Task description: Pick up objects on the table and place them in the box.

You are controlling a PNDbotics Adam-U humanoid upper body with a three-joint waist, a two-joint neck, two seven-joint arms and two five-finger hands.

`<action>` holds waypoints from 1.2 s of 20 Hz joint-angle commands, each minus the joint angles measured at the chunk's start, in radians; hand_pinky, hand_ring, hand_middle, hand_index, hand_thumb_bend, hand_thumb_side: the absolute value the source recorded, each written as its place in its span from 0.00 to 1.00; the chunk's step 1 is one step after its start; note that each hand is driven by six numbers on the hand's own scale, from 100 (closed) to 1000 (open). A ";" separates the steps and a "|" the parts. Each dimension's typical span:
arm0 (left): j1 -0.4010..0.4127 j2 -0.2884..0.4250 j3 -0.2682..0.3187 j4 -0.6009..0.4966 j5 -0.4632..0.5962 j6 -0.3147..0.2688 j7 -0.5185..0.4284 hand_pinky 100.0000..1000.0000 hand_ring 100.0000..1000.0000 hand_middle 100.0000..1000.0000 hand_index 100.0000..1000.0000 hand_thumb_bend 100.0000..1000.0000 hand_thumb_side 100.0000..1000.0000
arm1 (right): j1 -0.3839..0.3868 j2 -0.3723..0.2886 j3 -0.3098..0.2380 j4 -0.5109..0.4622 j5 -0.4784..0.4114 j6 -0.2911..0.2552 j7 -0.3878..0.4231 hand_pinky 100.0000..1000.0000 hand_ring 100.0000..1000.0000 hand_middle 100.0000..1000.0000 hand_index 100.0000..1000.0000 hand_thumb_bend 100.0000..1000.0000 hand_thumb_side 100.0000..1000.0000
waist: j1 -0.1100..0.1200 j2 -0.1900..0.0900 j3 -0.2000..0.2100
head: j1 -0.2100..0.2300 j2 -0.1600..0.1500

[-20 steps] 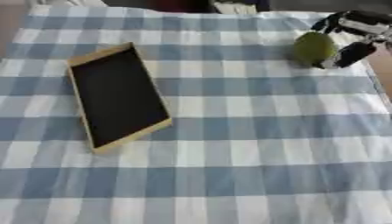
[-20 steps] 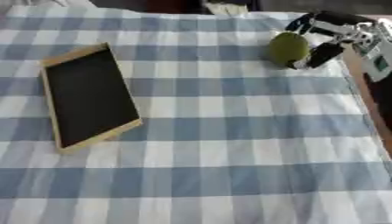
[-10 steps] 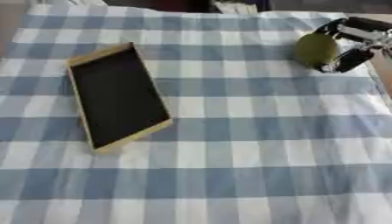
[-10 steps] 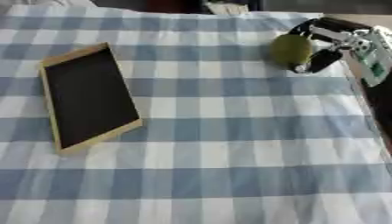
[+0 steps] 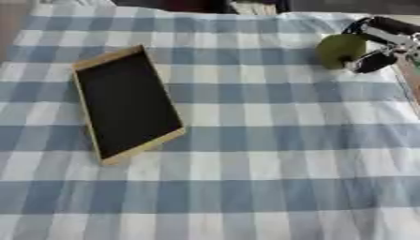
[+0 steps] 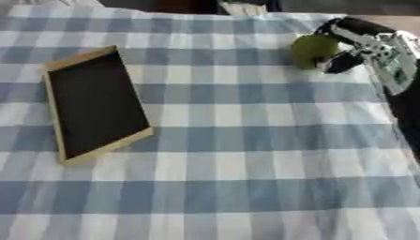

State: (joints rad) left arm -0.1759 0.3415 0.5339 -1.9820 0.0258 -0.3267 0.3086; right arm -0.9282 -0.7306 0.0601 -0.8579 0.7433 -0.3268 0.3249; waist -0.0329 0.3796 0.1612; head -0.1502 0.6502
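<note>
One right hand (image 6: 361, 44) clasping green fruit (image 6: 313, 50).

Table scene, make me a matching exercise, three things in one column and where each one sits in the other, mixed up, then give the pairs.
Things:
1. Box
2. Green fruit
3. Right hand

Places:
A. Far right of the cloth, with fingers curled round it
B. Left part of the checked cloth, nothing in it
C. Coming in from the upper right corner

Pairs: 1-B, 2-A, 3-C
</note>
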 commanded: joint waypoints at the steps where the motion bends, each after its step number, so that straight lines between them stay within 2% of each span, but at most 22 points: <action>1: -0.005 0.021 0.011 -0.018 0.004 0.000 -0.004 0.67 0.48 0.73 0.86 0.01 0.43 | -0.002 -0.041 0.009 -0.062 -0.030 0.003 -0.039 0.67 0.56 0.47 0.62 0.00 0.00 | 0.001 -0.023 -0.002 | 0.004 -0.001; 6: -0.003 0.024 0.011 -0.018 0.004 0.000 -0.004 0.67 0.48 0.72 0.86 0.01 0.42 | 0.024 -0.069 0.026 -0.185 -0.072 0.015 -0.084 0.65 0.52 0.43 0.58 0.00 0.00 | 0.002 -0.031 -0.005 | 0.006 0.003; 11: 0.000 0.029 0.010 -0.018 0.003 0.002 -0.004 0.67 0.48 0.72 0.86 0.01 0.42 | 0.035 -0.108 0.045 -0.395 -0.126 0.028 -0.106 0.64 0.51 0.43 0.57 0.00 0.00 | -0.001 -0.043 -0.010 | 0.008 0.012; 14: 0.000 0.033 0.008 -0.018 0.003 0.003 -0.005 0.67 0.48 0.72 0.86 0.02 0.42 | 0.021 -0.114 0.076 -0.524 -0.146 0.036 -0.086 0.63 0.50 0.43 0.56 0.01 0.00 | -0.005 -0.050 -0.011 | 0.004 0.018; 19: -0.004 0.038 0.003 -0.018 0.005 0.005 -0.008 0.67 0.48 0.72 0.85 0.02 0.42 | -0.049 -0.051 0.144 -0.657 -0.187 0.034 0.000 0.63 0.50 0.43 0.57 0.01 0.00 | -0.012 -0.062 -0.003 | -0.006 0.024; 24: -0.016 0.040 -0.003 -0.018 0.011 0.006 -0.010 0.67 0.49 0.72 0.85 0.02 0.42 | -0.116 0.073 0.199 -0.670 -0.234 0.033 0.085 0.62 0.50 0.43 0.57 0.00 0.00 | -0.017 -0.069 0.012 | -0.016 0.026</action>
State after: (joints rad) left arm -0.1845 0.3433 0.5322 -1.9820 0.0288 -0.3201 0.3020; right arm -1.0207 -0.6663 0.2583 -1.5049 0.5255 -0.2932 0.3922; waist -0.0549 0.3354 0.1753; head -0.1616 0.6760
